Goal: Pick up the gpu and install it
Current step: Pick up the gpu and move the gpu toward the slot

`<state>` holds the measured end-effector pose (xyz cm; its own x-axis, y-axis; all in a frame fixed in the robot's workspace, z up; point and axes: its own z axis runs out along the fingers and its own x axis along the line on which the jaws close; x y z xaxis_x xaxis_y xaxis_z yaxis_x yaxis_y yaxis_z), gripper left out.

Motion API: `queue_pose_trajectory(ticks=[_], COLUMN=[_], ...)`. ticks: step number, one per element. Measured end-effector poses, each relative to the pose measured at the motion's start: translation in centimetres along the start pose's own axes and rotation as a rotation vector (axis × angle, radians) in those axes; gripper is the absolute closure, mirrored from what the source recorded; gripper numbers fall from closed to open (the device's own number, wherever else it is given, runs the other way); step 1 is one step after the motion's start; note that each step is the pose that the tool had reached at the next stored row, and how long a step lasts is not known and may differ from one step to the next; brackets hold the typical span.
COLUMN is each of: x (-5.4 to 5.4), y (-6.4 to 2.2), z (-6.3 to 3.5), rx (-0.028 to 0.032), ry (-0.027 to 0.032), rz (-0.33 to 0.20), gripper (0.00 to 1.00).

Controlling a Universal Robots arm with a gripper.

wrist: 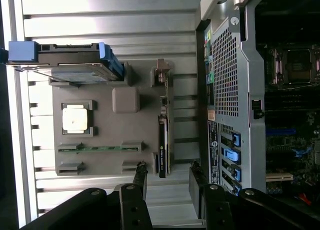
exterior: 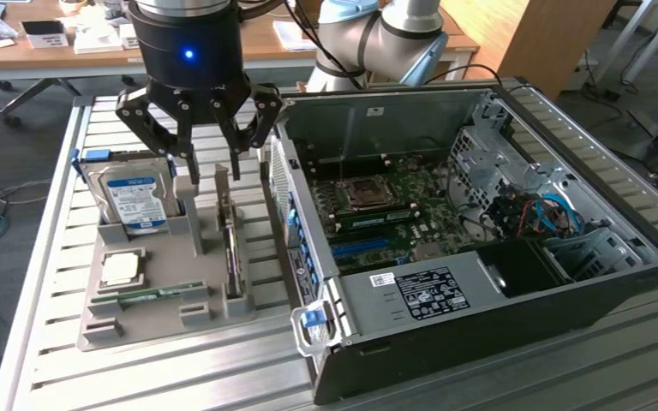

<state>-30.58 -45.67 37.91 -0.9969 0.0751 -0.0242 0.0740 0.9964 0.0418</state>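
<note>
Presently, claw (exterior: 220,167) hangs wide and empty above the gpu (exterior: 230,257), which stands on edge in a slot of the grey holder (exterior: 146,308) on the worktop (exterior: 44,342), likely so its top edge is graspable, just beside the open computer case (exterior: 478,334).

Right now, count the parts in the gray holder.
4. The hard drive stands at the holder's far end, the processor lies in front of it, the memory stick in front of that, the gpu on edge toward the case.
</note>
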Motion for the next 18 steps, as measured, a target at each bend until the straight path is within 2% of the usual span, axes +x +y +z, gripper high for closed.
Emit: queue_pose_trajectory(ticks=[18], x=[0.01], y=[-0.02], z=[0.52], rx=[0.0000], ry=[0.0001], rz=[0.000], gripper=[0.53])
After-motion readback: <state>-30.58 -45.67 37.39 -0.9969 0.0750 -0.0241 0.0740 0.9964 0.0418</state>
